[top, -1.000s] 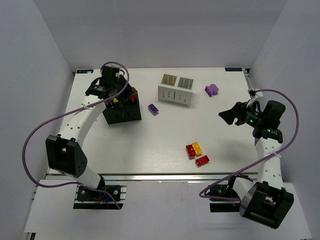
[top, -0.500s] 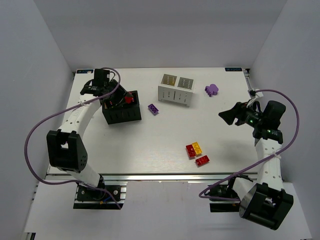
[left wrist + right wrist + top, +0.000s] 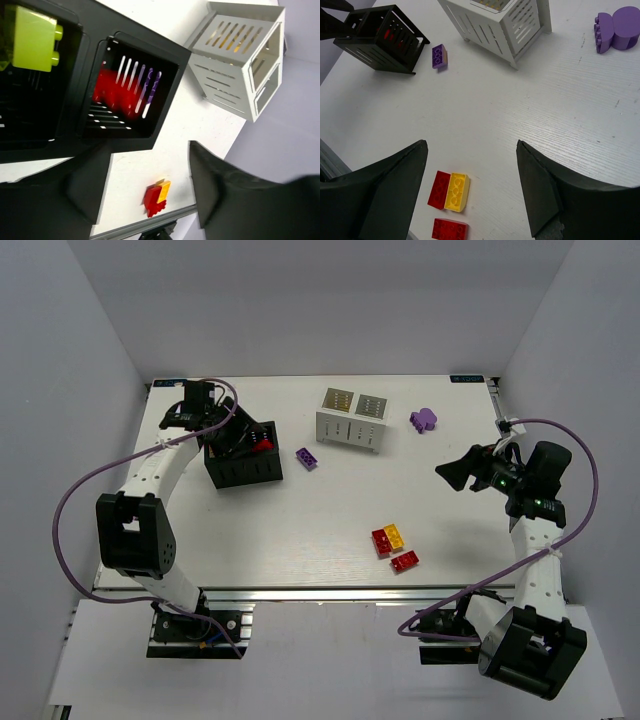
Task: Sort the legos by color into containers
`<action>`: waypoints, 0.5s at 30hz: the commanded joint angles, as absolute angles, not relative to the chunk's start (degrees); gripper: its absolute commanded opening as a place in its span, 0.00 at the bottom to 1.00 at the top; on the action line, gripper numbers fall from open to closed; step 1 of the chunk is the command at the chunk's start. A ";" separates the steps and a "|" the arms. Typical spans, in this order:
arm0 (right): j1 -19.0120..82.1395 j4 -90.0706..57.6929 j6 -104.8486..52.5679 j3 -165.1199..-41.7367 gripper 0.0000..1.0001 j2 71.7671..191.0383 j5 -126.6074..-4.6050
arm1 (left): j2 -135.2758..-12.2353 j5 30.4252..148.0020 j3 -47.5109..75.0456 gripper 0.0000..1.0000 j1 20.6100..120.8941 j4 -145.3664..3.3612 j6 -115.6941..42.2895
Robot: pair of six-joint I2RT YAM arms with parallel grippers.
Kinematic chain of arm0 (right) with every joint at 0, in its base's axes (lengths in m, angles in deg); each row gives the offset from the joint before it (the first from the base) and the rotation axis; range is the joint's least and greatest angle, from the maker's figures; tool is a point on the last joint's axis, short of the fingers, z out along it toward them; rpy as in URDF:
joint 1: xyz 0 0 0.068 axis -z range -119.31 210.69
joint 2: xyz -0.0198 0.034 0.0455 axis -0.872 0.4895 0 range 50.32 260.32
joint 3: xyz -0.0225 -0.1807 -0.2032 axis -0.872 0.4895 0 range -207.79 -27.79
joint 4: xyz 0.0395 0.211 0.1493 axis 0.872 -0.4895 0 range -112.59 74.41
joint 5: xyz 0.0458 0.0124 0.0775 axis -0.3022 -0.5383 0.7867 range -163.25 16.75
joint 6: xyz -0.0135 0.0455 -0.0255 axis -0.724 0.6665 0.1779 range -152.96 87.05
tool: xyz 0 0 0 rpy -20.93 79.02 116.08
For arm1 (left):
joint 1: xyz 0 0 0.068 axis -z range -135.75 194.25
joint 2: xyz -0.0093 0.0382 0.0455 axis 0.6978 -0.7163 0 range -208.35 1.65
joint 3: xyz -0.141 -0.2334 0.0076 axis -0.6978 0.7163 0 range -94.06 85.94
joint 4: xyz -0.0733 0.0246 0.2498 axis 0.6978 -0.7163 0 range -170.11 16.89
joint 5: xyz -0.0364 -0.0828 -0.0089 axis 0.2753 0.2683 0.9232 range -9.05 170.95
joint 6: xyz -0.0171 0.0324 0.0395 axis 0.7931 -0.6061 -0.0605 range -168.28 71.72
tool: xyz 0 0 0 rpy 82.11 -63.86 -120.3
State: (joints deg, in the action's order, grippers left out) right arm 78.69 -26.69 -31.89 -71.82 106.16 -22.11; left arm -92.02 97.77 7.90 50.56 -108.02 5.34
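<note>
Opens left gripper [image 3: 147,160] over black box [image 3: 245,472], spread wide and empty, leaving red brick [image 3: 112,92] inside; right gripper [image 3: 471,145] likewise gaping, holding nothing.

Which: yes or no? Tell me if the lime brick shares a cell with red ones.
No, a wall of the black box separates the lime brick from the red bricks.

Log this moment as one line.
left gripper open over black box | right gripper open, empty | boxed: red lego, lime lego | loose: purple brick, red-yellow cluster
</note>
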 commanded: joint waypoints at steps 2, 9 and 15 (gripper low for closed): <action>78.97 -26.67 -32.52 -71.30 0.78 105.69 -19.64 | -90.90 99.94 7.36 0.75 50.23 -106.50 4.45; 78.88 -27.02 -34.87 -71.04 0.77 105.96 -15.87 | -88.71 104.83 7.45 0.68 50.23 -103.19 2.88; 77.75 -40.50 -59.28 -71.30 0.60 106.92 2.94 | -79.24 120.74 14.55 0.20 51.28 -87.11 -9.78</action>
